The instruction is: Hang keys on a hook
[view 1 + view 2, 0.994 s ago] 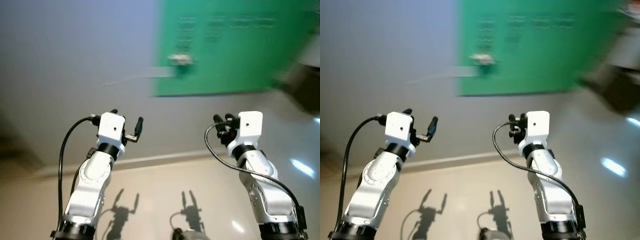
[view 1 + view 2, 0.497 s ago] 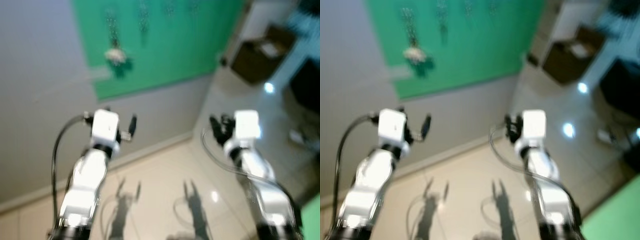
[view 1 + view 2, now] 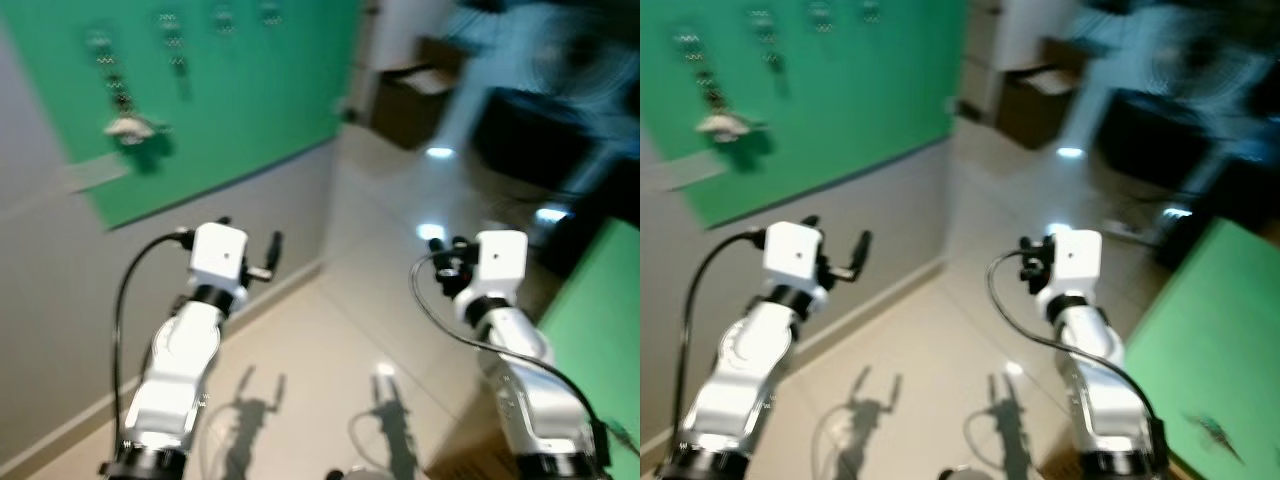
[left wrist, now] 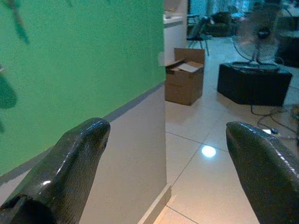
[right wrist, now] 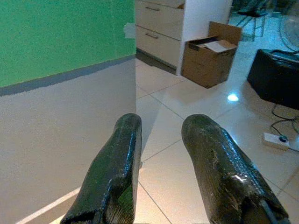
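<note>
wide apart and empty stand the left gripper (image 4: pixel 163 154) jaws; the right gripper (image 5: pixel 161 163) jaws sit nearly closed on nothing. a blurred bunch, probably the keys (image 3: pixel 127 127), hangs on the green board (image 3: pixel 250 90) beside other hooks. keys should be light, stiff and jangly; best pinched at the ring.

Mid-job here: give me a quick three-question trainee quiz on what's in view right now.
1. True or false: the left gripper is clamped on a key ring.
2. What stands beside the white drawers? A) open cardboard box B) bucket C) basket
3. Fill in: the hook board on the wall is ____.
Key: 1 false, its fingers are spread and empty; 2 A; 3 green.
</note>
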Available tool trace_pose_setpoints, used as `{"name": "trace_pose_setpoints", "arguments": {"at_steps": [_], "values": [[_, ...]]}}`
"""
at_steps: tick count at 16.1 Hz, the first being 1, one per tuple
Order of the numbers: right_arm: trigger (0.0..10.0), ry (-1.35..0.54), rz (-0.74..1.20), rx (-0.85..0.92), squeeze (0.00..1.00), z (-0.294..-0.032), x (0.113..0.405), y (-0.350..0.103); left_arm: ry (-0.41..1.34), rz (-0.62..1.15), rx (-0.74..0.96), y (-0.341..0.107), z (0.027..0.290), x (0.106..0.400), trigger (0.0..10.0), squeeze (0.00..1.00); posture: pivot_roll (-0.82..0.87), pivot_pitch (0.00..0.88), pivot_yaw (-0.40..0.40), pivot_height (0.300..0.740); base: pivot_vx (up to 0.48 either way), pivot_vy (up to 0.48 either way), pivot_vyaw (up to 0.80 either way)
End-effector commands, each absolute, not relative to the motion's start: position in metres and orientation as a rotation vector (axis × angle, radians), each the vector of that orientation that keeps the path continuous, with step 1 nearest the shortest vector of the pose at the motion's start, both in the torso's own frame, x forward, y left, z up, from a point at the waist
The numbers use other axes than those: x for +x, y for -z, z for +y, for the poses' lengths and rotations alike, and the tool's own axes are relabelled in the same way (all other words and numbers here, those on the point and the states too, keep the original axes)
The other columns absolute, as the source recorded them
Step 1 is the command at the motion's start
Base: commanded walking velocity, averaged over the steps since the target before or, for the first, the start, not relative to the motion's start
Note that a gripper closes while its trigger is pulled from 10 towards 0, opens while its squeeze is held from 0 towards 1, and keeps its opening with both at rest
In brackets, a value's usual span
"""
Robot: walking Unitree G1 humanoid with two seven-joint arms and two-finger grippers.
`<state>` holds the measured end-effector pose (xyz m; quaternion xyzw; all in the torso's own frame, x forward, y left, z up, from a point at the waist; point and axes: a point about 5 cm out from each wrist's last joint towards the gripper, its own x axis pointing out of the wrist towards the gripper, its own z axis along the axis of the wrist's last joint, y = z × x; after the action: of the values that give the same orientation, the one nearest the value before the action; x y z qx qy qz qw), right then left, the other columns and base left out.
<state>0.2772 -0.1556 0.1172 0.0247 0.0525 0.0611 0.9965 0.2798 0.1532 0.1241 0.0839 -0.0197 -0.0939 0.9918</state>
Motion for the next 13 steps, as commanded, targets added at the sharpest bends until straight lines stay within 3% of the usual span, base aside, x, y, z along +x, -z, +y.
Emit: {"name": "trace_pose_setpoints", "arguments": {"at_steps": [1,13], "values": [[10.0,-0.098,0.081,0.031,0.00,-0.161,0.278,-0.123,0.180,-0.041,0.161,-0.126,0.153,0.281,10.0,0.00,-0.03,0.000,-0.035,0.740,0.000,0.000,-0.80],[10.0,-0.016,0.017,0.004,0.00,-0.169,0.277,-0.130,0.175,-0.090,0.147,-0.135,0.148,0.287,10.0,0.00,-0.04,0.000,-0.015,0.740,0.000,0.000,-0.80]]}}
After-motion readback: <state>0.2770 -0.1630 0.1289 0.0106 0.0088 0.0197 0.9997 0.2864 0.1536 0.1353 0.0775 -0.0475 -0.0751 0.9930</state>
